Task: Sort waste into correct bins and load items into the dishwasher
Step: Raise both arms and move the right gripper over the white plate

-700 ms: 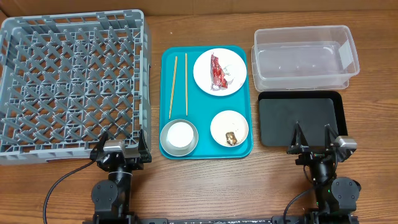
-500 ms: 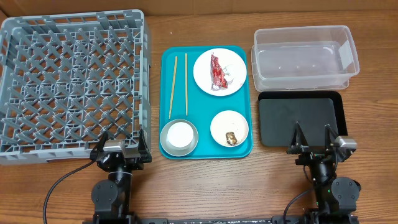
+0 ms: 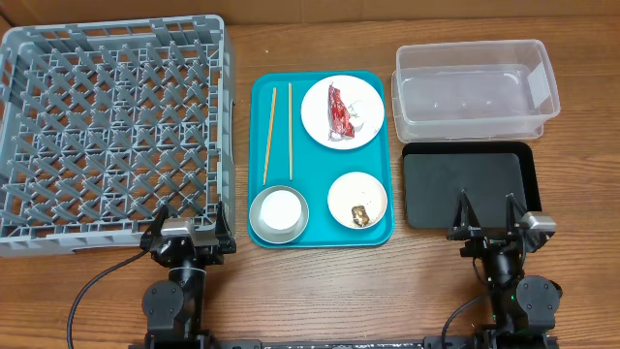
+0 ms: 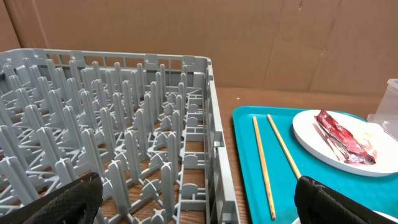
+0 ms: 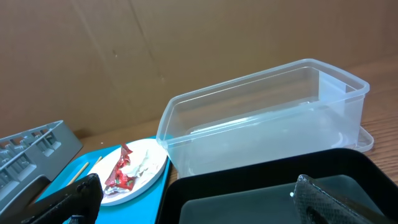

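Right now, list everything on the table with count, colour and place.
dish rack: one, grey, left.
serving tray: one, teal, centre.
chopsticks: two, wooden, tray's left.
large plate: one, white, tray's far right.
wrapper: one, red, on large plate.
small dish: one, white, tray's near right.
lump: one, brown, in small dish.
bowl: one, greyish, tray's near left.
cup: one, white, in bowl.
tub: one, clear, far right.
flat tray: one, black, near right.
left pincer: one, black, open, by rack.
right pincer: one, black, open, over flat tray.
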Robot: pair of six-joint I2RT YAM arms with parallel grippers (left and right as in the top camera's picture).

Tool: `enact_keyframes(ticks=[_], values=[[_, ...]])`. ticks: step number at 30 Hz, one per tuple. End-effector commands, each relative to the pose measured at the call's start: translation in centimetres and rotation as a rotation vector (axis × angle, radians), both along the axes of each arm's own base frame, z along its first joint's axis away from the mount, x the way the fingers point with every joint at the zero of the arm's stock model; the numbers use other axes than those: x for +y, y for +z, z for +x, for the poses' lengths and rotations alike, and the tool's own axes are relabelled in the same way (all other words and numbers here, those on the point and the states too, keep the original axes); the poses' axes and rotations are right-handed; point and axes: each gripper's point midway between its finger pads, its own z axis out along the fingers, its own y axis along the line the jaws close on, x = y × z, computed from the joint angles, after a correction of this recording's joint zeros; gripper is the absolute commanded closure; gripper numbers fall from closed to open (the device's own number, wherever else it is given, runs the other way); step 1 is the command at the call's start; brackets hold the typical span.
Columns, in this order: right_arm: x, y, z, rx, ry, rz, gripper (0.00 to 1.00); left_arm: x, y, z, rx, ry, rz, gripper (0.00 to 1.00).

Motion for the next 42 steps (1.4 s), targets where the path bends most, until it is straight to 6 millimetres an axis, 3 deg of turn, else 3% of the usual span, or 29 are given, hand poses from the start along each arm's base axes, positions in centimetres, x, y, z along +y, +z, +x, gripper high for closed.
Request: enact_keyframes(ticks=[1, 4, 11, 17, 21, 25, 29, 33, 37, 42], values=[[-0.3, -0.2, 0.0, -0.001, -0.016, -0.003, 0.0, 0.7, 0.1, 0.0, -0.005, 0.036, 0.02, 0.0], [-0.3, -0.2, 0.0, -0.003, -0.016, -0.003, 0.0, 1.8, 0.2, -0.1, -0.006, 0.098, 0.067, 0.0], [-0.2, -0.3, 0.0, 0.0, -0.006, -0.002, 0.0, 1.7, 0.2, -0.1, -0.005, 0.091, 0.078, 0.0], [2.5, 1.0, -0.3, -0.041, 0.15, 0.075, 0.0, 0.1, 1.2, 0.1, -0.052, -0.003, 0.045, 0.0], [4.3, 3.4, -1.1, -0.096, 0.259, 0.066, 0.0, -2.6, 5.8, -0.4, -0.224, -0.152, 0.048, 0.0], [4.5, 9.2, -2.7, -0.194, 0.273, 0.051, 0.0, -2.9, 10.6, -1.6, -0.298, -0.169, 0.001, 0.0], [4.8, 14.9, -4.2, -0.192, 0.29, 0.049, 0.0, -3.2, 13.8, -2.3, -0.209, -0.188, -0.038, 0.0], [5.0, 18.7, -3.7, -0.045, 0.301, 0.072, 0.0, -3.6, 16.5, -1.6, -0.032, -0.208, -0.081, 0.0], [5.1, 20.1, -1.5, 0.194, 0.3, 0.112, 0.0, -6.0, 19.4, -0.4, 0.101, -0.349, -0.118, 0.0], [5.1, 19.7, 1.7, 0.508, 0.288, 0.14, 0.0, -9.0, 22.7, 1.3, 0.249, -0.532, -0.187, 0.0]])
